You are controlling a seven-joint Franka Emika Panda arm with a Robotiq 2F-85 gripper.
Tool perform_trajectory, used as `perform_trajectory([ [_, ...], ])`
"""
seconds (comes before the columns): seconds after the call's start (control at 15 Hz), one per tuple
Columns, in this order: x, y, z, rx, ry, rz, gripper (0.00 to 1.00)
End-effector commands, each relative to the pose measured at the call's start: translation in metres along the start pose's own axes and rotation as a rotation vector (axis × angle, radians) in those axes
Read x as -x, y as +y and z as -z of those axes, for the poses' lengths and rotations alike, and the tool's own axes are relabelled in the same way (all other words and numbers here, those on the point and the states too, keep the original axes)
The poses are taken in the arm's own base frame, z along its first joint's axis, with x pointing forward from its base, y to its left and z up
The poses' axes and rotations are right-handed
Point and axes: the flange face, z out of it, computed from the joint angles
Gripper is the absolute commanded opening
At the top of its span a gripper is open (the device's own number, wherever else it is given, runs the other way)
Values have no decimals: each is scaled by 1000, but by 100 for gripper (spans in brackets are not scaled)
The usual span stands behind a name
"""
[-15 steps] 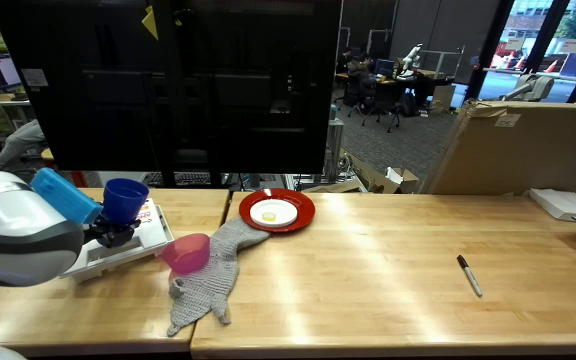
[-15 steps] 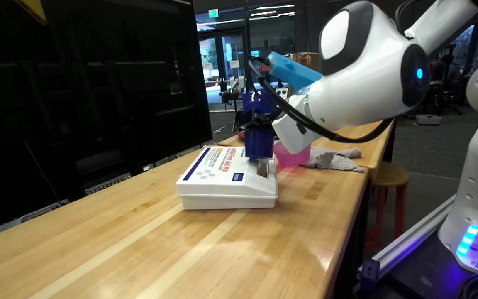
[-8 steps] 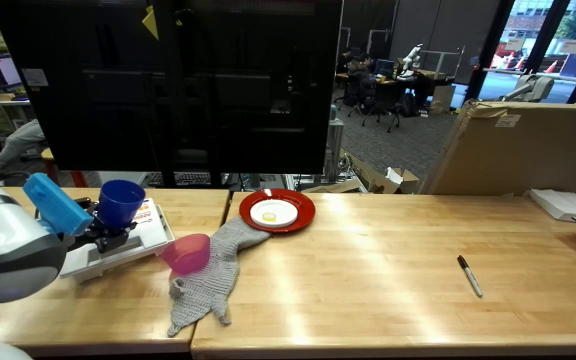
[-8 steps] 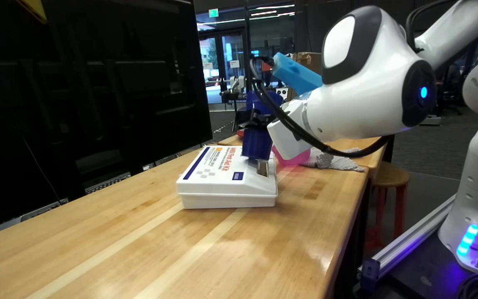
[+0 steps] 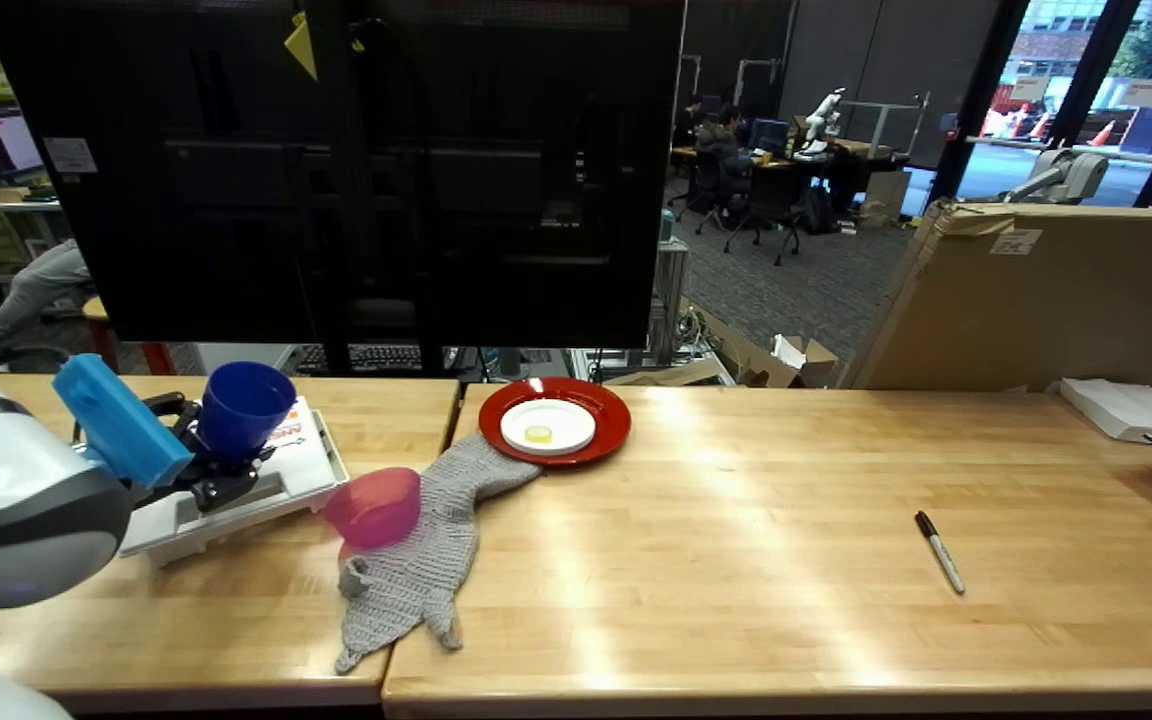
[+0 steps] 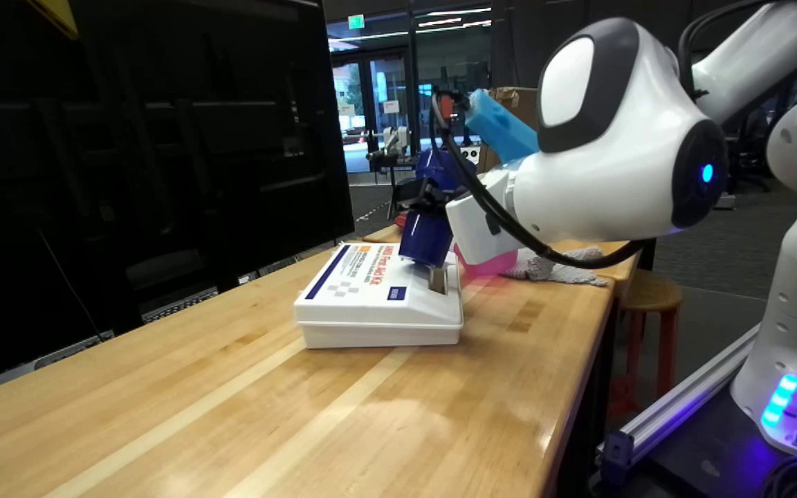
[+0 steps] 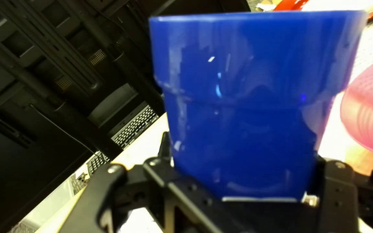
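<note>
My gripper [image 7: 241, 158] is closed around a glossy dark blue cup [image 7: 248, 97], one black finger on each side of it. In an exterior view the cup [image 5: 248, 405] shows its open mouth, leaning slightly. Its lower part [image 6: 426, 238] sticks out beneath the gripper [image 6: 433, 197] in an exterior view, over a white first aid kit [image 6: 364, 294]. Whether the cup's base touches the kit cannot be told. A translucent pink bowl [image 5: 376, 508] sits beside the kit, on a grey knitted cloth [image 5: 416, 570].
A red plate [image 5: 611, 420] carrying a white dish [image 5: 548, 420] stands behind the cloth. A black-and-grey marker [image 5: 939, 552] lies to its right on the wooden table [image 5: 736, 600]. A large black screen [image 5: 336, 180] rises along the back edge. A light blue block [image 5: 121, 420] is mounted on the wrist.
The arm's wrist has sunk a little and the gripper has tipped, so the held cup has gone from nearly upright to leaning. The kit, bowl and cloth have stayed in place.
</note>
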Motion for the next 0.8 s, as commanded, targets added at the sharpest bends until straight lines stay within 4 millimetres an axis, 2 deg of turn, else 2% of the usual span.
perform_trajectory([
  [0.0,10,-11,-17,-22,-59,-31,58],
  [0.4,26,-31,-39,-71,-94,-100,58],
  [0.73,33,-35,-39,-38,-67,-192,58],
])
